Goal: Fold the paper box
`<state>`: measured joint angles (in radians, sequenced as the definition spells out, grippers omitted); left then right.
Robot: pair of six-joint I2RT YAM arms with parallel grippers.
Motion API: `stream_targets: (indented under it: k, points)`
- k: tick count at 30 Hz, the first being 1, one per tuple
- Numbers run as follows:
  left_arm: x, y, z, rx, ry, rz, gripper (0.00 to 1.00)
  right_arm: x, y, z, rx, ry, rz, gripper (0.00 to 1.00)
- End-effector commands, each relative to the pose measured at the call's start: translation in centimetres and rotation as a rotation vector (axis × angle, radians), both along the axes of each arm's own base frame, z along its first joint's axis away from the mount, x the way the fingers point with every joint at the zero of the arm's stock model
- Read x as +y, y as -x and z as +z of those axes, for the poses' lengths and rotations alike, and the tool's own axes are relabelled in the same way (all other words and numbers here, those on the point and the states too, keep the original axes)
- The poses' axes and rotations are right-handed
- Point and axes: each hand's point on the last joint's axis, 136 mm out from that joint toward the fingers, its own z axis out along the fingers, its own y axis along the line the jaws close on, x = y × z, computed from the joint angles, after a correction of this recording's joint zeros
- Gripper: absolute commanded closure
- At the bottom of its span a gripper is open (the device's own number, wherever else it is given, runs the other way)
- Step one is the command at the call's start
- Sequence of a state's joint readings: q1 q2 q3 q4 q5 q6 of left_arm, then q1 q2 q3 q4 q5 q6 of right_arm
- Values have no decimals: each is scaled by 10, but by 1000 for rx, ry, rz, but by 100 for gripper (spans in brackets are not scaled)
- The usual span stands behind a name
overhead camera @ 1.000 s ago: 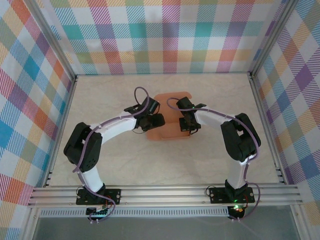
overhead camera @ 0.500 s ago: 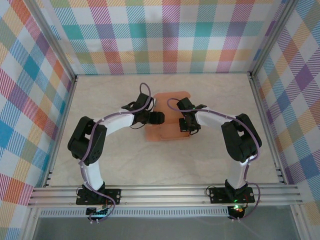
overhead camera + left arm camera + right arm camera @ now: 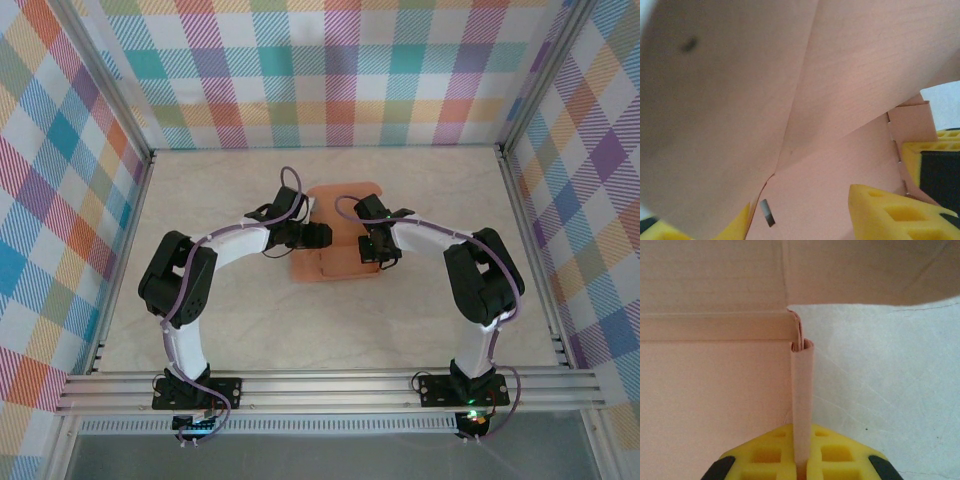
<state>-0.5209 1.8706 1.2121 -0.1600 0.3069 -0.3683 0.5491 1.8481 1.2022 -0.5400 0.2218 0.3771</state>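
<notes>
Table (image 3: pixel 200 210): left gripper (image 3: pixel 320 236) shifted farther over paper box (image 3: pixel 335 266); right gripper (image 3: pixel 373 260) unchanged.

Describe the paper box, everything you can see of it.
The paper box is salmon-orange thin card with a faint grain. It is half folded and lies on the table between both arms. Creases split it into panels, and one edge has notched tabs. One panel is raised close in front of the left claw, whose fingers stand apart. The right claw pinches an upright side flap, seen edge-on.
</notes>
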Motion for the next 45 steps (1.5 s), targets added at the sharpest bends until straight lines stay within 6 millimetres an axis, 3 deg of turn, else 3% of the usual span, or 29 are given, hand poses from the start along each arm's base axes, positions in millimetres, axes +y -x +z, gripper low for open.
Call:
stream_targets:
  k: [1,5,13,21,31,39,45]
  points:
    - [2,9,-2,94,66,76,46,6,-2,8,-10,-30,1,96]
    - [7,10,-8,161,91,188,45,8,-2,9,-11,-40,1,96]
    - [-8,-2,-3,244,303,358,46,12,-2,7,-4,-62,-4,96]
    - [-14,-10,-10,319,373,465,46,15,-3,7,-3,-77,-5,97]
    - [-3,-31,-6,327,453,676,49,22,3,4,19,-127,2,100]
    - [5,-23,4,258,332,598,40,13,-1,7,-5,-79,-5,98]
    - [46,0,22,104,117,540,34,12,-6,11,-16,-96,-31,98]
